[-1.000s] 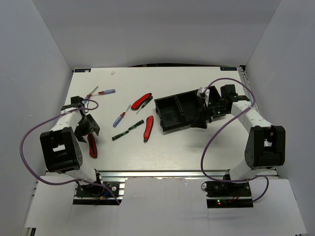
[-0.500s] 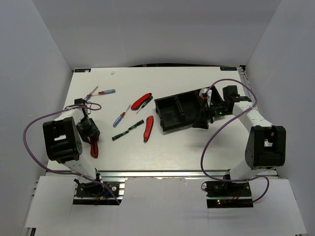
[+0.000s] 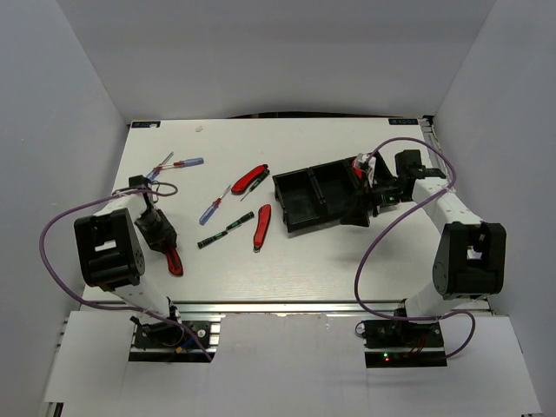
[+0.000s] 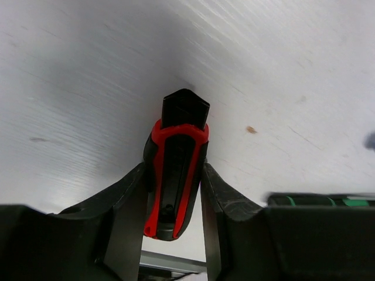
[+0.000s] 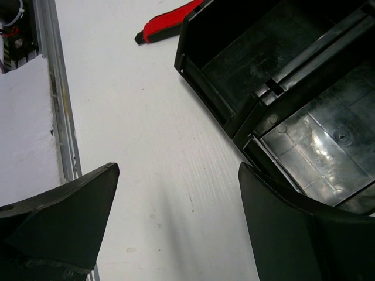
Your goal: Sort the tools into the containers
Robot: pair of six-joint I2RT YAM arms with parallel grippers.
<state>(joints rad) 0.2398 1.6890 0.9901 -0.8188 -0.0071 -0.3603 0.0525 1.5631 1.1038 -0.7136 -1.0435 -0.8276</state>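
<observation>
One red knife [image 4: 176,143] in L claw [image 4: 174,171] — R claw [image 5: 179,171] agape

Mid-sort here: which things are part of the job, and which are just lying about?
Job:
held knife in left gripper
far knife
near knife
far blue screwdriver
near blue screwdriver
third blue screwdriver
green-marked screwdriver
black screwdriver
tray

Lying about:
purple cable
white scrap
corner label
</observation>
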